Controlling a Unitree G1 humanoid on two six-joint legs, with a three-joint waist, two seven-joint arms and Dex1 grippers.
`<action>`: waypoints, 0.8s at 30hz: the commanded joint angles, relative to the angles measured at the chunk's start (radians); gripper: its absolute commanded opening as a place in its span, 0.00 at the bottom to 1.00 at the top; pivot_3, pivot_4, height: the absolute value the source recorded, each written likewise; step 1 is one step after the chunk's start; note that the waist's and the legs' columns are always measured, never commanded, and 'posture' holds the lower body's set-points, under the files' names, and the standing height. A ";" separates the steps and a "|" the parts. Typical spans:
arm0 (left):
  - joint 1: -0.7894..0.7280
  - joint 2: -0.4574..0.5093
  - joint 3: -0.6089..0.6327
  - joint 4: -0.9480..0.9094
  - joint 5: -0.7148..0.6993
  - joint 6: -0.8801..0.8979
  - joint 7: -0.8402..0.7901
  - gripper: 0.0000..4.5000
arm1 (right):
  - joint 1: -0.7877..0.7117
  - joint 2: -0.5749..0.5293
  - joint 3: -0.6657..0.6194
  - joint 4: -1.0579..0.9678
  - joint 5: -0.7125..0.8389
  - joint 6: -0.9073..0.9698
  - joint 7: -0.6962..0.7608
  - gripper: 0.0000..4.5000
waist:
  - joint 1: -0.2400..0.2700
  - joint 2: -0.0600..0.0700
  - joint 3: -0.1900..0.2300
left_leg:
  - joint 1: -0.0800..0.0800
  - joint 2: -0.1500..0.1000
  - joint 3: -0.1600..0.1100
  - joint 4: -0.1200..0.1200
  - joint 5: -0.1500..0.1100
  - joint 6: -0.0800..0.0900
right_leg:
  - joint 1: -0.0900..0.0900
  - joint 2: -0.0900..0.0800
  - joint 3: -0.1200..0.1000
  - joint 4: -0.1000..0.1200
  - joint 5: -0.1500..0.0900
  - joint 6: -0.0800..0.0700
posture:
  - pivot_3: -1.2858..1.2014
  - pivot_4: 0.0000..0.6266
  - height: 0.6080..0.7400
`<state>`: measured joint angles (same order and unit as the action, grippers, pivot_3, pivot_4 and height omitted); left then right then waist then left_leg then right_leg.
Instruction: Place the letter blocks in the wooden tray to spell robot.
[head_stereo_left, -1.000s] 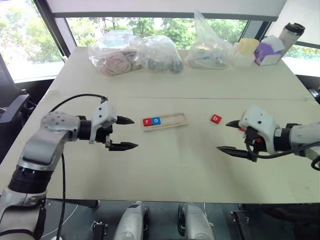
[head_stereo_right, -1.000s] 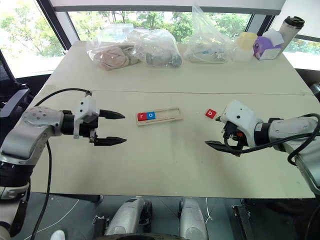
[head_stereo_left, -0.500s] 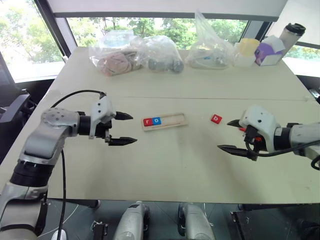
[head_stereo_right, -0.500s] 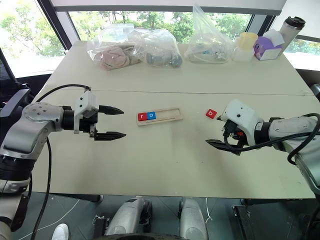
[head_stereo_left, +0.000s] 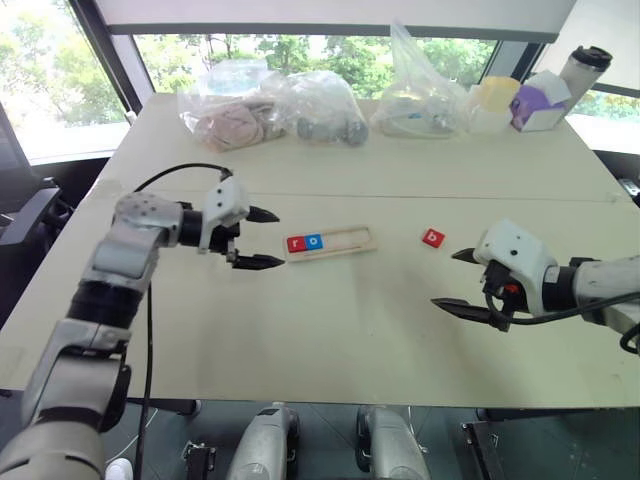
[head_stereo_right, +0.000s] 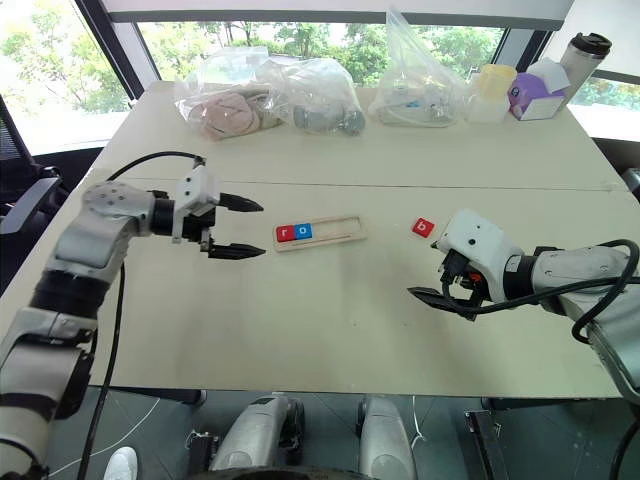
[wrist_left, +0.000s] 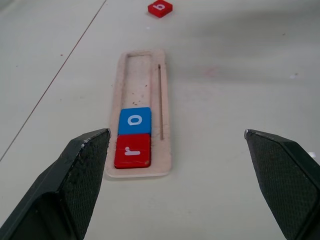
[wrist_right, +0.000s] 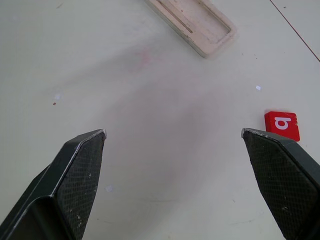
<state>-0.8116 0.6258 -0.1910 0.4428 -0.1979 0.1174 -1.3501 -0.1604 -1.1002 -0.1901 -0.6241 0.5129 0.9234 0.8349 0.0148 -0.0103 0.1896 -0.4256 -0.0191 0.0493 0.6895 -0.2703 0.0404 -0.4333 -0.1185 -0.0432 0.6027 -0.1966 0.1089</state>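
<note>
- Our left gripper (head_stereo_left: 262, 238) hovers with its fingers spread wide and nothing held, just left of the wooden tray (head_stereo_left: 330, 242).
- The tray's left end holds a red r block (wrist_left: 132, 150) and a blue o block (wrist_left: 134, 120); three slots to the right lie bare.
- The red b block (head_stereo_left: 432, 237) sits on the table (head_stereo_left: 330, 340), right of the tray.
- Our right gripper (head_stereo_left: 458, 279) waits near it, fingers spread and empty; we judge it should straddle the b squarely before closing.

We see bright daylight pouring in from the windows (head_stereo_left: 300, 50) behind the bench (head_stereo_left: 350, 330), whose pale top shows only soft, faint shadows. The leaves outside are washed out; the close views look sharp.
</note>
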 joint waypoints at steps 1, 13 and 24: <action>-0.075 -0.049 -0.021 0.171 0.059 -0.116 -0.003 1.00 | 0.008 0.013 -0.047 -0.049 0.015 0.013 -0.027 0.99 | 0.000 0.000 0.000 | 0.000 0.000 0.000 0.000 0.000 0.000 | 0.000 0.000 0.000 0.000 0.000 0.000 | 0.52 0.24 1.00; -0.210 -0.218 -0.008 0.595 0.174 -0.280 0.116 1.00 | 0.094 0.040 -0.112 -0.145 0.043 0.080 -0.092 0.99 | 0.000 -0.001 0.000 | -0.001 0.000 0.000 0.001 -0.001 0.001 | 0.000 0.000 0.000 -0.001 0.002 0.004 | 0.52 0.24 1.00; -0.231 -0.248 0.013 0.710 0.212 -0.333 0.208 1.00 | 0.099 0.045 -0.116 -0.163 0.061 0.100 -0.117 0.99 | 0.000 -0.001 0.000 | -0.001 0.000 0.000 0.002 -0.001 0.002 | 0.001 0.000 0.000 0.000 0.003 0.006 | 0.52 0.24 1.00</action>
<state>-1.0166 0.3766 -0.2017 1.1464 0.0102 -0.1938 -1.1582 -0.0578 -1.0548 -0.2816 -0.7618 0.5662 1.0258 0.7238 0.0148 -0.0110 0.1897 -0.4262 -0.0190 0.0492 0.6914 -0.2712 0.0420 -0.4325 -0.1186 -0.0435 0.6022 -0.1933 0.1146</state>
